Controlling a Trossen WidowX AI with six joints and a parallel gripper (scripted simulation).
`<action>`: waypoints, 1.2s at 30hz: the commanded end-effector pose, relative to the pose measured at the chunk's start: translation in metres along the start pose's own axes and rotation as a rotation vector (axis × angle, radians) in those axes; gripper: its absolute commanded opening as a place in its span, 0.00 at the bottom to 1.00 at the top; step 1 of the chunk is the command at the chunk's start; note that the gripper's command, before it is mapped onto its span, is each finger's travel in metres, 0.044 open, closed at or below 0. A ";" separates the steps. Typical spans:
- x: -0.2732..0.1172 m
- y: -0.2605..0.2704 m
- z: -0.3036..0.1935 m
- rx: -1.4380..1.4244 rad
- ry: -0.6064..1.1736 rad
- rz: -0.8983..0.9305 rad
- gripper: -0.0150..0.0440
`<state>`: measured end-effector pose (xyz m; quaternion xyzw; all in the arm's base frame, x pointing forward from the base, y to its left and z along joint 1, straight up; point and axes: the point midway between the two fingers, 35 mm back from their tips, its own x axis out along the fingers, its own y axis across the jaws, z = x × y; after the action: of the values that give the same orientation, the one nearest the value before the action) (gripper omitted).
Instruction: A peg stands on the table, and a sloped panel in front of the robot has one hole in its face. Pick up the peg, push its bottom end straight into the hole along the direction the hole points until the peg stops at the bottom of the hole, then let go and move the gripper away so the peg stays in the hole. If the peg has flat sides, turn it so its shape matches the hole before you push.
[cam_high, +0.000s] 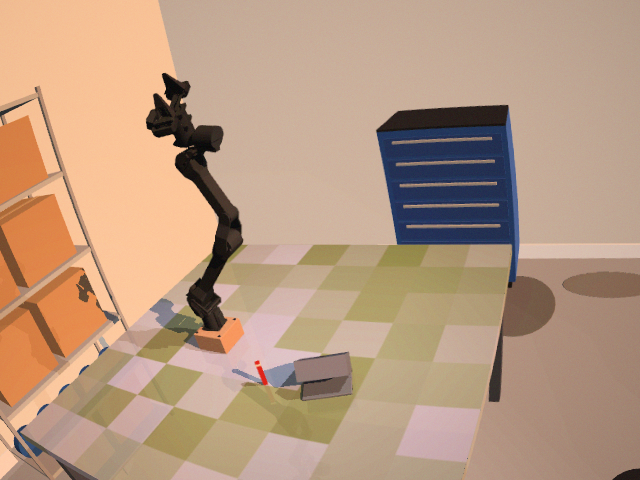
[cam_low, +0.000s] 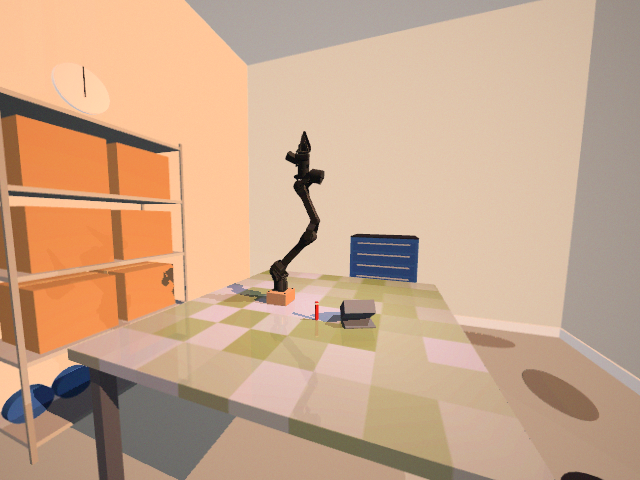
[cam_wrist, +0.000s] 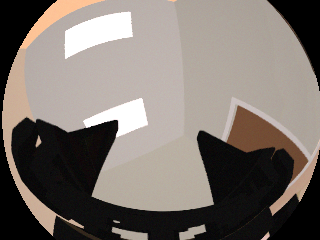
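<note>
Nothing was gripped: the gripper pointed upward, fingers spread; next, probably, a descent to the red peg.

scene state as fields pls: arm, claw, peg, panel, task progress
arm: raised high above its base, pointing at the ceiling
claw: open, holding nothing
peg: red, upright on the table, untouched
panel: grey, sloped, right of the peg in the top view, apart from it
hole: not visible in any view
progress: pickup not yet begun
</note>
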<state>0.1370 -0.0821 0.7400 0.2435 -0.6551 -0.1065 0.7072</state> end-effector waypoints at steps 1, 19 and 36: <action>0.000 0.000 0.001 0.000 -0.002 0.001 0.98; -0.002 0.016 0.084 -0.016 -0.240 0.108 1.00; -0.020 0.046 0.139 -0.031 -0.398 0.267 1.00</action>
<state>0.0072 -0.0704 0.7489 0.1333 -0.7936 -0.0770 0.5886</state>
